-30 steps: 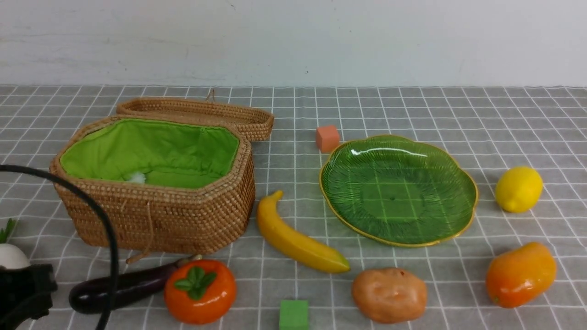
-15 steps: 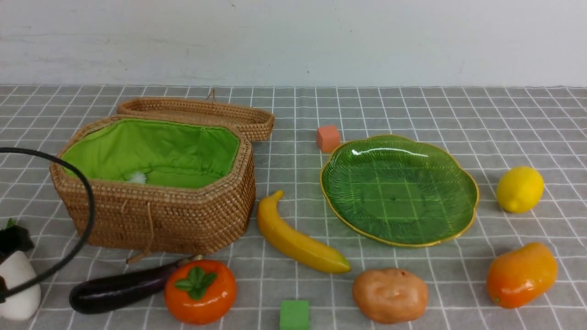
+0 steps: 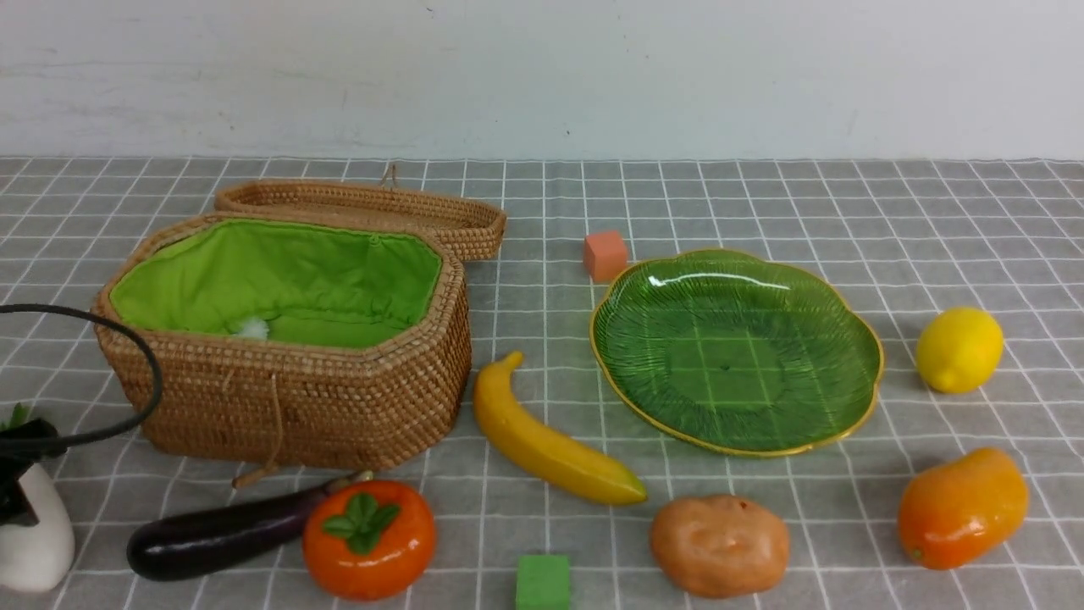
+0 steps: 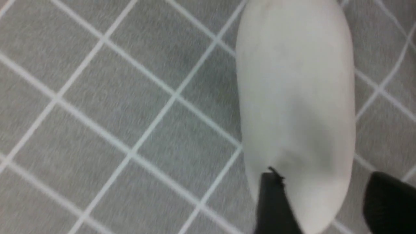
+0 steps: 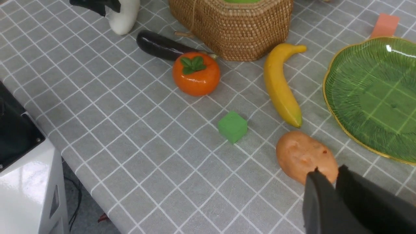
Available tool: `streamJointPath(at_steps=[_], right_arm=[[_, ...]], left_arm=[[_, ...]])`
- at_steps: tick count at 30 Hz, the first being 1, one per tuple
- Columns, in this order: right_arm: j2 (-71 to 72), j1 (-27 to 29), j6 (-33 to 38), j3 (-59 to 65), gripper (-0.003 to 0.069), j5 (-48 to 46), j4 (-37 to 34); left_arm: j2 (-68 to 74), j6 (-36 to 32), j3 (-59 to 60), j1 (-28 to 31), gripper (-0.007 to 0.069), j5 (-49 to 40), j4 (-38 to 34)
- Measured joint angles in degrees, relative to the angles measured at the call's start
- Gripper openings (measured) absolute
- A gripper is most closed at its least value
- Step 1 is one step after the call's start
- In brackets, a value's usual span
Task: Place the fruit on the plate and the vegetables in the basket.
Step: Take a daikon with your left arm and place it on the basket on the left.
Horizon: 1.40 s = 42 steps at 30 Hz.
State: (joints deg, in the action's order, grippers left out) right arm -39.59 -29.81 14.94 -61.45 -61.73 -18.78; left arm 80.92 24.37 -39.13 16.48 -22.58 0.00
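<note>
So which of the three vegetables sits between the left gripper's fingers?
The white radish at the far left: the left gripper straddles it. The eggplant and potato lie free farther right.

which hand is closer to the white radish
Left. The left hand straddles the end of the radish; the right hand is far off high above the table.

bright even light, left wrist blurred
</note>
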Motion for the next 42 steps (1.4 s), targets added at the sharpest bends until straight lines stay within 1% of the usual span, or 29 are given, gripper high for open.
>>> streamJointPath(at_steps=[1,2,3,5,6,8,10,13,16,19,21,23,24,25,26,28,29,30,31,33,34,36,37,38,40,42], right_arm=[[0.0,0.0,0.0,0.0,0.0083,0.0,0.0],[0.0,0.0,0.0,0.0,0.0083,0.0,0.0],[0.0,0.0,0.0,0.0,0.0083,0.0,0.0],[0.0,0.0,0.0,0.0,0.0085,0.0,-0.1],[0.0,0.0,0.0,0.0,0.0085,0.0,-0.3],[0.0,0.0,0.0,0.0,0.0085,0.0,-0.7],[0.0,0.0,0.0,0.0,0.0085,0.0,-0.9],[0.0,0.0,0.0,0.0,0.0085,0.0,-1.5],[0.0,0.0,-0.1,0.0,0.0085,0.0,-2.1],[0.0,0.0,-0.1,0.0,0.0085,0.0,-2.1],[0.0,0.0,-0.1,0.0,0.0085,0.0,-2.1],[0.0,0.0,-0.1,0.0,0.0085,0.0,-2.2],[0.0,0.0,-0.1,0.0,0.0086,0.0,-2.2],[0.0,0.0,-0.1,0.0,0.0086,0.0,-2.2],[0.0,0.0,-0.1,0.0,0.0086,0.3,-2.3],[0.0,0.0,-0.1,0.0,0.0087,1.2,-2.2],[0.0,0.0,-0.1,0.0,0.0087,1.3,-2.1],[0.0,0.0,-0.1,0.0,0.0087,1.7,-1.9],[0.0,0.0,-0.1,0.0,0.0087,2.6,-1.4],[0.0,0.0,-0.1,0.0,0.0087,3.0,-0.5],[0.0,0.0,-0.1,0.0,0.0087,3.0,-0.1],[0.0,0.0,-0.1,0.0,0.0087,3.1,0.3],[0.0,0.0,-0.1,0.0,0.0087,3.1,0.8],[0.0,0.0,-0.1,0.0,0.0087,3.2,1.1],[0.0,0.0,-0.1,0.0,0.0088,3.2,1.7],[0.0,0.0,-0.1,0.0,0.009,3.2,1.6]], left_arm=[[1.4,0.4,-0.1,0.0,0.0475,2.3,0.6],[2.4,0.5,-0.2,0.0,0.0519,4.2,1.2],[2.4,0.6,-0.2,0.0,0.0519,4.6,1.3],[5.6,0.8,-0.2,0.0,0.0601,8.7,2.8],[7.2,0.9,-0.2,0.0,0.0617,10.7,3.2],[9.6,0.9,-0.3,0.0,0.0619,12.4,3.4],[11.3,0.9,-0.3,0.0,0.0603,13.5,3.4],[12.8,0.9,-0.4,0.0,0.051,14.4,3.8],[12.5,1.0,-0.5,0.0,0.0506,13.9,3.8],[9.3,1.0,-0.5,0.0,0.0507,10.0,4.0],[4.1,0.6,-0.6,0.0,0.0507,7.4,4.0],[-2.1,-1.2,-1.7,-0.3,0.0507,3.2,4.0],[-5.6,-3.3,-2.9,-0.8,0.0507,1.1,4.0],[-6.3,-3.8,-3.2,-1.2,0.0507,0.7,4.0],[-10.6,-8.5,-5.8,-2.7,0.0507,-1.5,4.0],[-15.2,-20.0,-11.4,-8.4,0.0507,-3.8,3.3],[-15.4,-22.3,-12.5,-9.5,0.0507,-4.1,3.1],[-15.7,-27.2,-14.5,-11.7,0.0507,-4.6,2.6],[-15.1,-36.0,-18.0,-15.7,0.0507,-5.6,1.9],[-12.3,-48.3,-22.5,-20.6,0.0507,-7.7,0.9],[-11.0,-52.7,-24.3,-22.3,0.0507,-8.7,0.5],[-7.7,-58.5,-26.7,-24.3,0.0507,-10.1,0.0],[-3.7,-64.7,-29.8,-26.0,0.0507,-11.4,0.0],[-0.7,-67.6,-31.5,-26.8,0.0507,-11.9,0.0],[5.3,-71.7,-34.6,-27.7,0.0507,-12.2,0.0],[10.1,-73.9,-37.1,-27.7,0.0507,-12.2,0.9]])
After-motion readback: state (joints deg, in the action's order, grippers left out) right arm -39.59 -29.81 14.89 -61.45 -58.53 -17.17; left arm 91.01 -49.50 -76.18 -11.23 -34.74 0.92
